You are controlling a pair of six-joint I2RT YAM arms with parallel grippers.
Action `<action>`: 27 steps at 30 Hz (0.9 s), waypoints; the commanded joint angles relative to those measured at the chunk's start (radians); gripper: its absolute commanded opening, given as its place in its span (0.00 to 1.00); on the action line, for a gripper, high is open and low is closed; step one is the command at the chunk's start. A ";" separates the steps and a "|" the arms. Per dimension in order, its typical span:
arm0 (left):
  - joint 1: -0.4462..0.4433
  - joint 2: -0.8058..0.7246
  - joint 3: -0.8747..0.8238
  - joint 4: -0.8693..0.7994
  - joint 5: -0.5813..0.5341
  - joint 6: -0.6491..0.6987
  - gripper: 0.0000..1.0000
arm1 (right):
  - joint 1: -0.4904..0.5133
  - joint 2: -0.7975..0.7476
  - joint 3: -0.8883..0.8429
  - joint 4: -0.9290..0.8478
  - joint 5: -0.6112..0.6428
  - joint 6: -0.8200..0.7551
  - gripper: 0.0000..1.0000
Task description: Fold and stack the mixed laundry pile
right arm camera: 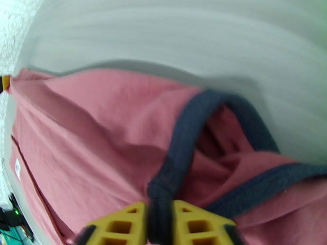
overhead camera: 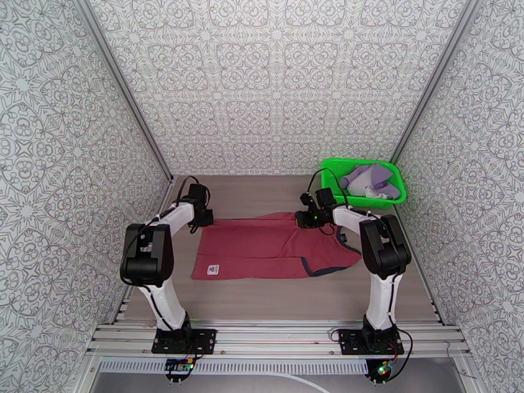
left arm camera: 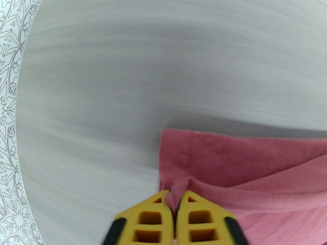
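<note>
The dark red tank top (overhead camera: 262,253) lies folded on the table between the arms, with a white label near its front left corner. At the far left corner, my left gripper (overhead camera: 204,217) is shut on a pinch of red cloth (left arm camera: 245,168), which bunches between the yellow fingers (left arm camera: 151,219). My right gripper (overhead camera: 302,219) is at the far right edge and is shut on the dark blue trim (right arm camera: 184,139) of an armhole. The lavender garment (overhead camera: 373,178) lies crumpled in the green basket (overhead camera: 331,178).
The green mesh basket stands in the back right corner, just behind the right gripper. Patterned walls (overhead camera: 65,158) close in the left, back and right sides. A metal rail (overhead camera: 275,335) runs along the near edge by the arm bases.
</note>
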 commanded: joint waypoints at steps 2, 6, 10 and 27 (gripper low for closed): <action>-0.009 -0.029 -0.031 0.002 -0.040 -0.011 0.35 | 0.005 -0.041 -0.025 -0.022 0.004 -0.006 0.44; -0.022 -0.072 -0.062 -0.006 -0.059 -0.020 0.46 | 0.007 -0.084 -0.042 -0.055 0.012 -0.012 0.53; -0.036 -0.120 -0.085 -0.027 -0.087 -0.037 0.49 | 0.007 -0.133 -0.054 -0.100 0.022 -0.013 0.57; -0.025 -0.124 0.014 -0.079 -0.039 -0.129 0.00 | 0.012 0.065 0.238 -0.223 -0.046 0.035 0.19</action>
